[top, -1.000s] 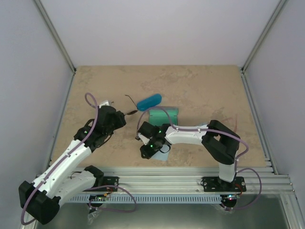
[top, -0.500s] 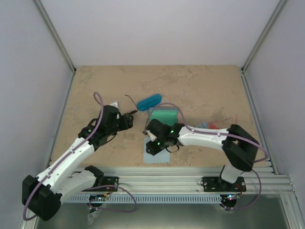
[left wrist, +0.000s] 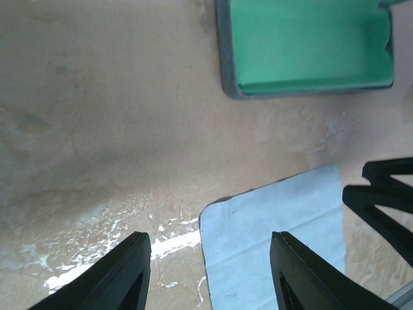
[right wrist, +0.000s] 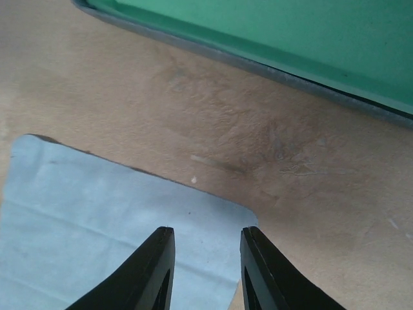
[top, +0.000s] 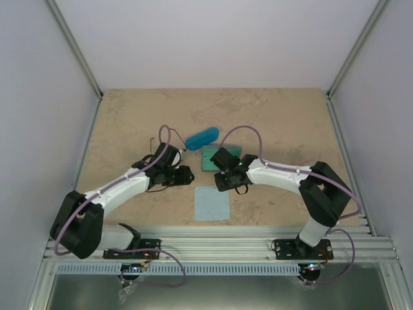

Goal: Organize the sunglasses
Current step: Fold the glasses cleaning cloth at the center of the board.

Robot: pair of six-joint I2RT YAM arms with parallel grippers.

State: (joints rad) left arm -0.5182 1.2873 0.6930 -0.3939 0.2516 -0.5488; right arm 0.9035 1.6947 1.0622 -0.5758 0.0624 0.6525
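Of the sunglasses I see only two thin dark wire bits (top: 182, 149), one beside the glossy blue oval case (top: 202, 137) and one further left, just above my left arm. The rest is hidden, and no red-orange pair shows. The open green-lined case (top: 211, 159) (left wrist: 310, 45) (right wrist: 290, 32) lies just below the blue one. A light blue cloth (top: 213, 203) (left wrist: 271, 239) (right wrist: 97, 213) lies flat nearer the bases. My left gripper (top: 188, 174) (left wrist: 210, 271) is open and empty over the cloth's corner. My right gripper (top: 222, 183) (right wrist: 203, 258) is narrowly open and empty, between the case and the cloth.
Both grippers are close together at mid-table, and the right gripper's fingers (left wrist: 387, 200) show at the right edge of the left wrist view. Metal frame posts (top: 77, 58) and side walls bound the tan tabletop (top: 290, 123).
My left arm has swung right toward the centre, off the wire-framed sunglasses. My right gripper has moved up off the cloth toward the green case. The cloth now lies uncovered.
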